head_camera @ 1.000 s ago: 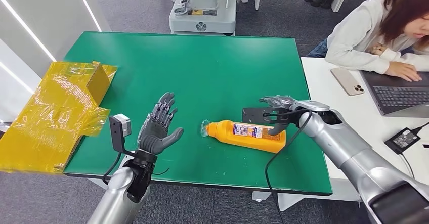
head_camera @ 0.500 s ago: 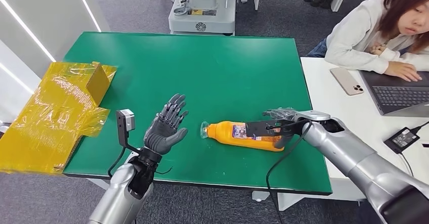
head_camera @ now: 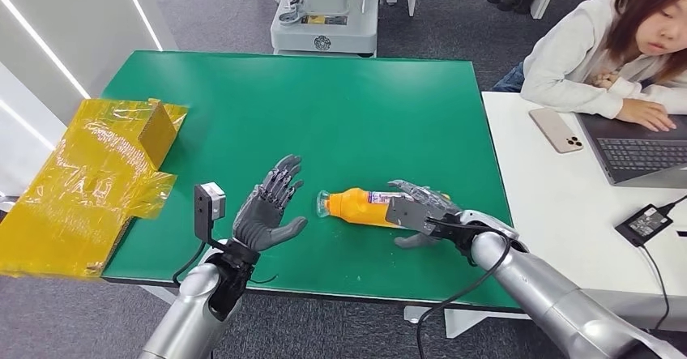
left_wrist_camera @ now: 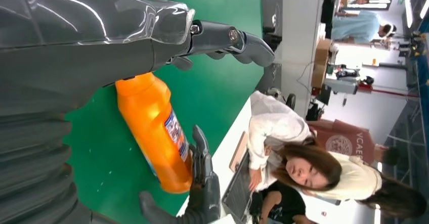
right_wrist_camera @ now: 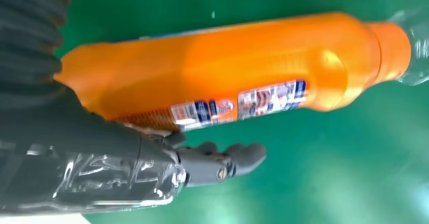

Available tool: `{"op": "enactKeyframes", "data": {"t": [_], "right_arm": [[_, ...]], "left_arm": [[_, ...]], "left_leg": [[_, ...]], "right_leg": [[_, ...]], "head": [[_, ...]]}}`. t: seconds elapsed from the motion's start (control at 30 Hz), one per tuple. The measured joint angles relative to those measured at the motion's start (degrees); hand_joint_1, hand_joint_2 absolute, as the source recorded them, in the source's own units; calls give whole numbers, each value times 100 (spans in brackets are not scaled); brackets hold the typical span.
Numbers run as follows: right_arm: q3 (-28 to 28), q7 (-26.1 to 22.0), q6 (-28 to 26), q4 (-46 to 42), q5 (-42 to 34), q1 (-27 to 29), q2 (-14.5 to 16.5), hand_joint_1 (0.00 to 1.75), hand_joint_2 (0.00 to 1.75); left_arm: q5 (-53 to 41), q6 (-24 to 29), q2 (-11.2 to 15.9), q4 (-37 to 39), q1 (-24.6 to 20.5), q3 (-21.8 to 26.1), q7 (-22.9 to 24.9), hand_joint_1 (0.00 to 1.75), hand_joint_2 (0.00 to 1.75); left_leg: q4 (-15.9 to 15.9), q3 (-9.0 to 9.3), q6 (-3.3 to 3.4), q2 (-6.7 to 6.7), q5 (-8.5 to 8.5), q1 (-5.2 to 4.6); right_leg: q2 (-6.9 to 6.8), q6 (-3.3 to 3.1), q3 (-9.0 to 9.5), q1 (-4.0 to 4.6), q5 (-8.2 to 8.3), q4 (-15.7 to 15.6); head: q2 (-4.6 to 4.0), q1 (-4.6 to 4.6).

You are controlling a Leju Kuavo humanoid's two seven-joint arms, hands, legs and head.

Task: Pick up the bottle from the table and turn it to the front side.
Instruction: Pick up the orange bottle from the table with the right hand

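Orange bottle (head_camera: 360,207) lying flat, right hand (head_camera: 421,215) fingers cupping it, left hand (head_camera: 263,215) spread.

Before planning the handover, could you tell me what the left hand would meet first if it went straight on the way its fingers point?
Probably bare green table. The left hand points up and away, passing left of the bottle; depth is unclear.

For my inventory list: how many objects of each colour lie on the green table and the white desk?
Orange: 1, bottle
Yellow: 1, wrapped box
Beige: 1, phone
Grey: 1, laptop
Black: 1, power adapter
Total: 5
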Motion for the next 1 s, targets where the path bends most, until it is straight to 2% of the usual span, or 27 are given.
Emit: {"op": "enactKeyframes", "data": {"t": [0.17, 0.37, 0.53, 0.73, 0.93, 1.0], "right_arm": [[-135, -8, -152, 19, 192, 221, 122, 0, 175], [-160, 103, -265, 40, 770, 350, 189, 0, 175], [-135, 383, -303, 181, 1431, 291, 238, 0, 175], [39, 723, -64, 375, 2136, 59, 249, 0, 175], [178, 877, -37, 468, 2359, -60, 144, 0, 175], [199, 886, -27, 481, 2368, -67, 119, 87, 175]], "left_arm": [[209, -236, 0, 209, -79, -59, 2, 0, 175], [625, -477, 2, 566, -176, -59, 28, 0, 175], [970, -730, -24, 746, -228, -59, 158, 0, 175], [1512, -1314, -84, 840, -251, -59, 437, 0, 175], [1777, -1478, -114, 890, -286, -59, 512, 0, 175], [1800, -1494, -115, 903, -288, -59, 516, 0, 175]], "left_leg": [[1, 3, 0, 1, 0, 0], [1, 8, 0, 2, 0, 0], [1, 8, 0, 1, 1, 0], [6, 7, 1, 1, 1, -1], [8, 4, 1, 1, 1, -1], [8, 3, 1, 1, 0, -1]], "right_leg": [[1, 1, 3, 0, 1, -2], [1, 1, 6, 0, 1, -2], [-1, 2, 10, 0, 2, -2], [-1, 4, 10, -2, 3, -3], [0, 4, 9, -2, 4, -2], [0, 4, 8, -1, 4, -2]], "head": [[0, 1], [0, 0], [0, 0], [0, 1], [0, 1], [0, 1]]}}
